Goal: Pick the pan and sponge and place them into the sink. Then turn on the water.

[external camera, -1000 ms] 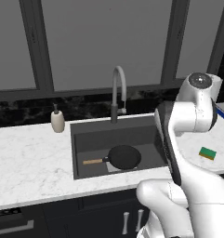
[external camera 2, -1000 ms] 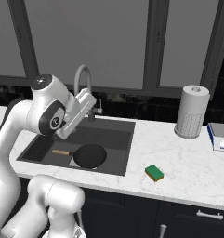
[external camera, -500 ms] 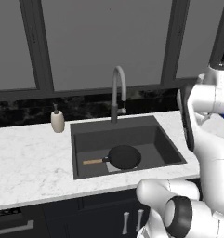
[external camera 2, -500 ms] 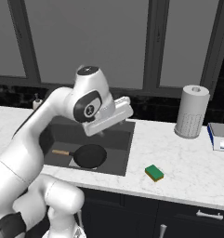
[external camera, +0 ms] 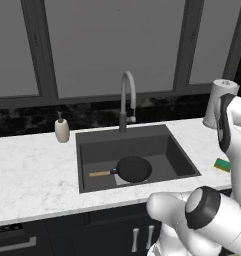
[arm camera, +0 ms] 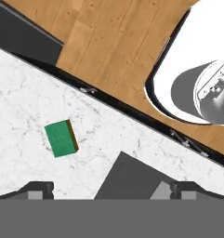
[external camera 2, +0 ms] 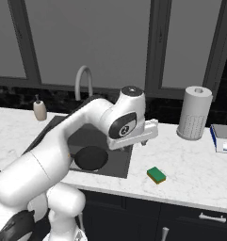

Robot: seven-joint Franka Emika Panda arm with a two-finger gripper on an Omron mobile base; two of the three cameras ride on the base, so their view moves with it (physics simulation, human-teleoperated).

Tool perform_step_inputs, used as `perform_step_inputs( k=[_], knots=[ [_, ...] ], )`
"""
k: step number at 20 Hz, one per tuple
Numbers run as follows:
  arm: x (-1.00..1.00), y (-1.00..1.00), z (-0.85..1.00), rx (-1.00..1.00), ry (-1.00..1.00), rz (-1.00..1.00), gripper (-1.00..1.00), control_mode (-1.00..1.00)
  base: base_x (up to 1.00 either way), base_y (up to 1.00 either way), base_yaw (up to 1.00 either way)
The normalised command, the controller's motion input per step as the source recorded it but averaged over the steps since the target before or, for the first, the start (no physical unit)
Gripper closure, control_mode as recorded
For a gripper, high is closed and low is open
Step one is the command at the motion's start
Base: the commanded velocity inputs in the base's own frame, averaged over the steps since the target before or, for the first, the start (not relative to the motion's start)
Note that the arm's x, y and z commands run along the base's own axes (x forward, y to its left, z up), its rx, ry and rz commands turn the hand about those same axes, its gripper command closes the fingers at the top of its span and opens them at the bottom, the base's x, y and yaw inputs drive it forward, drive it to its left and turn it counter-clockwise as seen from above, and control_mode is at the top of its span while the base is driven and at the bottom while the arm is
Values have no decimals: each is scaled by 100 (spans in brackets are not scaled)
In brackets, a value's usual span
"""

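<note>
Even, soft, shadowless rendered light

No readable text, labels, brand names, numbers or signs appear in any view. The soap bottle [external camera: 62,130], the paper towel roll [external camera 2: 194,113] and the sponge [external camera 2: 156,175] carry no lettering that can be made out.

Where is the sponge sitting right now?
The sponge lies flat on the white counter right of the sink, near the front edge, in the right base view. It is apart from the pan, which is inside the sink.
</note>
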Motion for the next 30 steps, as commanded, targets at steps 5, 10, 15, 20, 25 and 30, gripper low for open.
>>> perform_step_inputs(
  k=[5, 10, 15, 20, 25, 30],
  knots=[
    [15, -35, -53, 8, 0, 12, -100, -100, 0, 0, 0],
    [21, -35, -51, 0, 0, 15, -100, -100, 0, 0, 0],
    [26, -22, -51, 0, 2, 9, -100, -100, 0, 0, 0],
    [15, 0, -47, 0, 7, 0, -100, -100, 0, 0, 0],
    [16, 0, -45, 0, 8, 0, -100, -100, 0, 0, 0],
    [21, -3, -41, 0, 4, 0, -100, -100, 0, 0, 0]
  ],
)
